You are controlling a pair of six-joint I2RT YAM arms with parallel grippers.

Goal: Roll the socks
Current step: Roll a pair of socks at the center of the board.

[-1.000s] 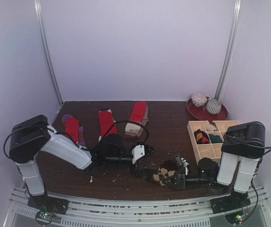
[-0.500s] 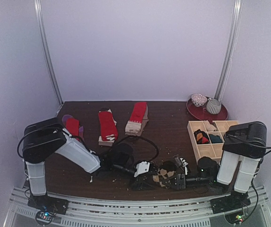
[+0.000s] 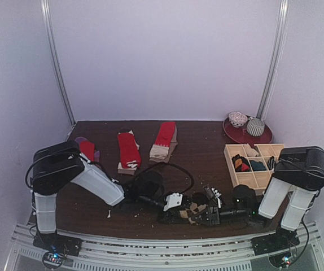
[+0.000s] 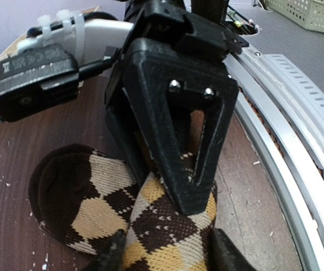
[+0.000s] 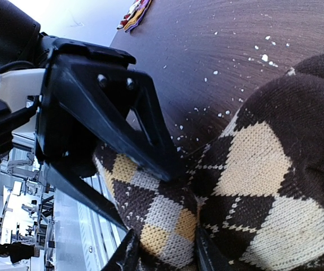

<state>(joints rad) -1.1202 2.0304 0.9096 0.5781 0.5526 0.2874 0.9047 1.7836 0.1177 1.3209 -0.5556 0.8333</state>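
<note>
A brown-and-beige argyle sock [image 3: 191,208] lies near the table's front edge, partly rolled. My left gripper [image 3: 177,204] comes at it from the left and my right gripper [image 3: 205,214] from the right. In the left wrist view the roll [image 4: 167,226] fills the gap of my left gripper [image 4: 167,255], both fingertips against its sides, and a right finger [image 4: 179,130] presses on it from the far side. In the right wrist view my right gripper [image 5: 162,251] is shut on the same roll [image 5: 167,217]. The unrolled sock [image 5: 258,169] spreads to the right.
Three flat sock pairs lie at the back left: red with purple [image 3: 87,150], red with tan [image 3: 128,149], red with a pale cuff [image 3: 163,140]. A wooden grid tray [image 3: 228,148] holding rolled socks stands at the right, with a red plate [image 3: 246,136] behind it. Crumbs dot the table.
My left arm swung forward and right, down to the argyle sock, and its jaws narrowed around the roll. The right gripper kept its grip and barely moved.
</note>
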